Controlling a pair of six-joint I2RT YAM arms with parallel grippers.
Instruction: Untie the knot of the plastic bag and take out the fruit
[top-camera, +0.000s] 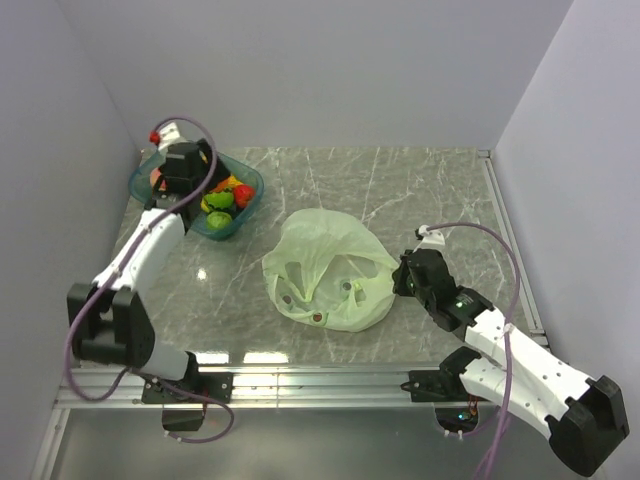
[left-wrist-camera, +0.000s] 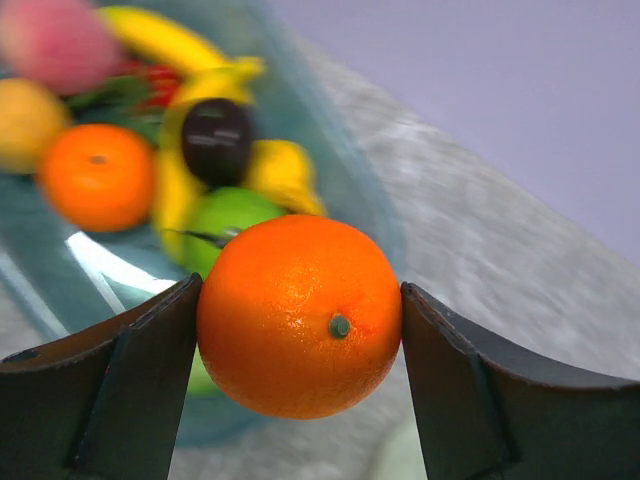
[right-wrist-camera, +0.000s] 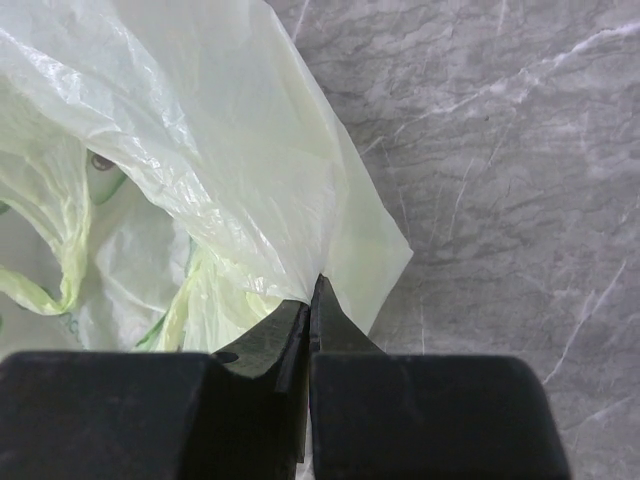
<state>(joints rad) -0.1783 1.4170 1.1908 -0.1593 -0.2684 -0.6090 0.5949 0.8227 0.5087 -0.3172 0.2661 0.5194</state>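
Unloading of fruit is judged to be the step in hand. An orange (left-wrist-camera: 290, 330) is pinched between the fingers of the left hand (left-wrist-camera: 300, 292), just above the blue tray (top-camera: 252, 183). Below and beyond that hand lie a second orange (left-wrist-camera: 97, 175), bananas (left-wrist-camera: 180, 45), a green fruit (left-wrist-camera: 235, 215) and a dark fruit (left-wrist-camera: 215, 140). Release over the tray is called for next. The plastic bag (right-wrist-camera: 200, 150) lies slack on the desk (top-camera: 400, 190), its edge nipped at the pressed-together tips of the right hand (right-wrist-camera: 310, 300). No tied knot can be made out, and whether fruit is left inside cannot be told.
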